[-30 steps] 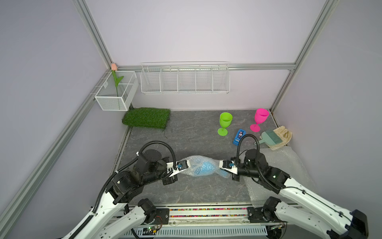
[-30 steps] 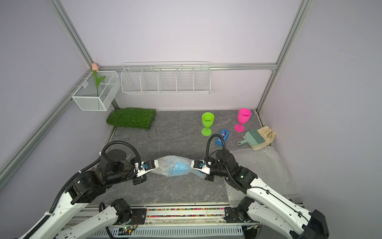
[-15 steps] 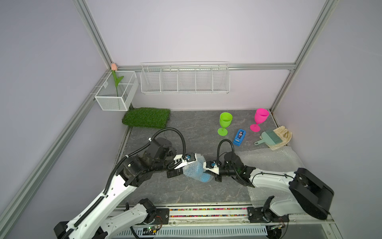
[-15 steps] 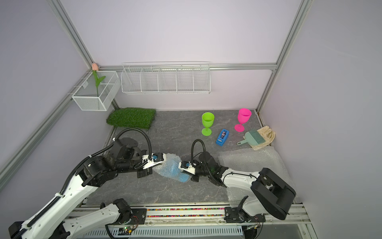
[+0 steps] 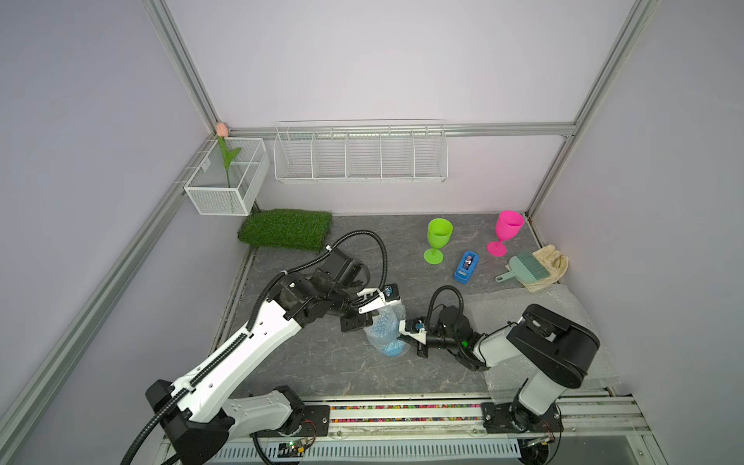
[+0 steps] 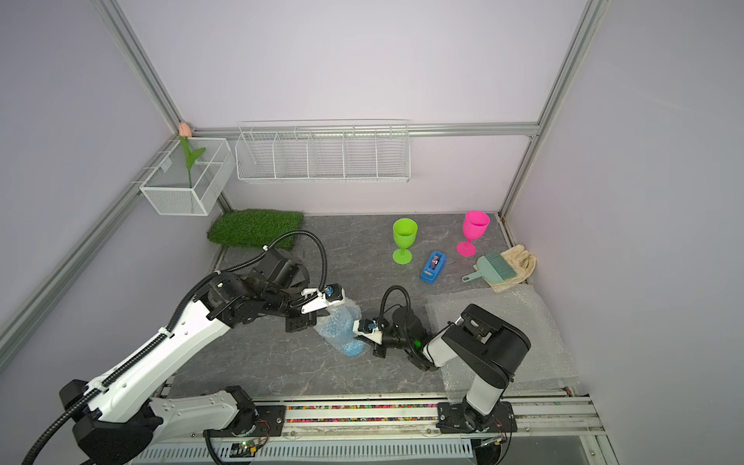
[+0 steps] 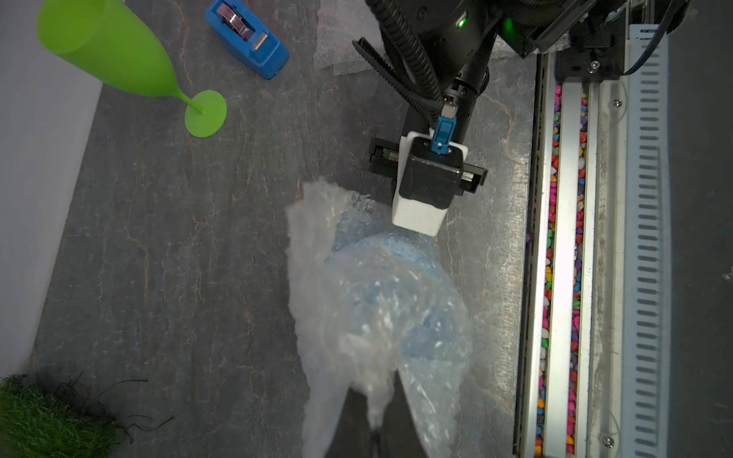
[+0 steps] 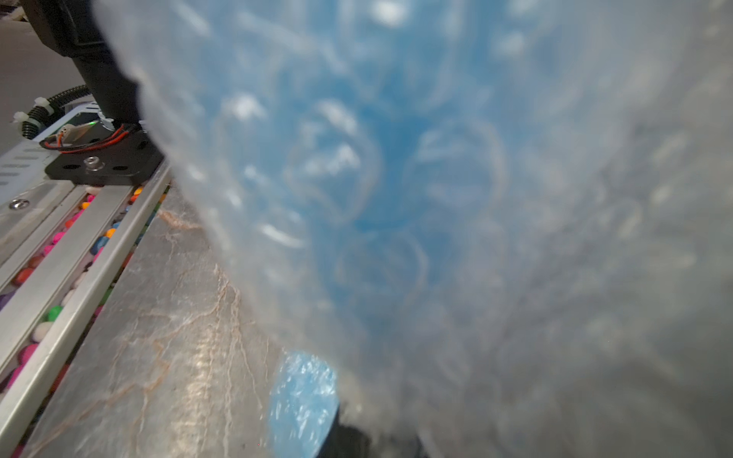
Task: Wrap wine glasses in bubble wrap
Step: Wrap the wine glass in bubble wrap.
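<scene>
On the grey worktop [image 5: 314, 362] of a two-arm wrapping cell, spare sheets [image 5: 487, 308] of bubble film lie flat at the right side, partly under the right arm. Mid-worktop, the blue goblet [image 5: 392, 349] sits swaddled in bubble wrap [image 5: 382, 326], the bundle slanting between the two arms; whether its lower end touches the surface cannot be told. The left end effector [image 5: 378, 310] is closed on the gathered film at the upper end, and the right end effector [image 5: 404, 339] is closed on the film at the lower side, near the goblet's blue foot. The parcel looks light: a hollow, rigid plastic cup inside soft, slick, springy film that would likely loosen if either pinch let go. The bunched film ends seem the safest places to hold it, since a squeeze on the padded bowl could slide off. The green goblet [image 5: 439, 237] and pink goblet [image 5: 508, 227] stand upright and bare at the back, well apart from the bundle, with a small blue tape dispenser [image 5: 466, 267] lying between them.
</scene>
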Tool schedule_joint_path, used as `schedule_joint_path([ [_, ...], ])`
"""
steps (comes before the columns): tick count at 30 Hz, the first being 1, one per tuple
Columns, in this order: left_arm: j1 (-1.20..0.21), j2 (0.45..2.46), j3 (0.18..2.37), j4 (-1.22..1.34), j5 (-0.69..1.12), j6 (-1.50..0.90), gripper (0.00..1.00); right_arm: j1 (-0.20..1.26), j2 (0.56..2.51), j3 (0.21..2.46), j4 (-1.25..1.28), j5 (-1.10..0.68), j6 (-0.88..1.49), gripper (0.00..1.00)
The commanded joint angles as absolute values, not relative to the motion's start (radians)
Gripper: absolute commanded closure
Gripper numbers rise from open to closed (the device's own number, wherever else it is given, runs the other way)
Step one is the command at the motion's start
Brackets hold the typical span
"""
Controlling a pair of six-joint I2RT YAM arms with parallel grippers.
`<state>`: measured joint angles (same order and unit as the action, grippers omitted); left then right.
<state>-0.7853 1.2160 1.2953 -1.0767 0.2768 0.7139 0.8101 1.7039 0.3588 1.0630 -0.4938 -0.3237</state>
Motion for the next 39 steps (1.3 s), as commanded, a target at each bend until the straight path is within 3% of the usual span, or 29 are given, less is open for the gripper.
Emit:
schedule_joint_path([
  [1,-0.783,1.263,1.247,-1.091,0.281,0.712,1.00,0.802,1.713,0.344,1.119,-0.522,-0.305,0.93],
  [24,-0.822,1.631,1.155,-0.967,0.318,0.694,1.00,0.793,1.718,0.348,1.083,-0.509,-0.307,0.93],
  [34,-0.822,1.439,1.310,-1.120,0.185,0.644,0.71,0.778,1.726,0.342,1.081,-0.497,-0.308,0.93],
  [39,-0.821,1.329,1.332,-1.112,0.070,0.513,0.64,0.772,1.730,0.339,1.080,-0.494,-0.308,0.93],
])
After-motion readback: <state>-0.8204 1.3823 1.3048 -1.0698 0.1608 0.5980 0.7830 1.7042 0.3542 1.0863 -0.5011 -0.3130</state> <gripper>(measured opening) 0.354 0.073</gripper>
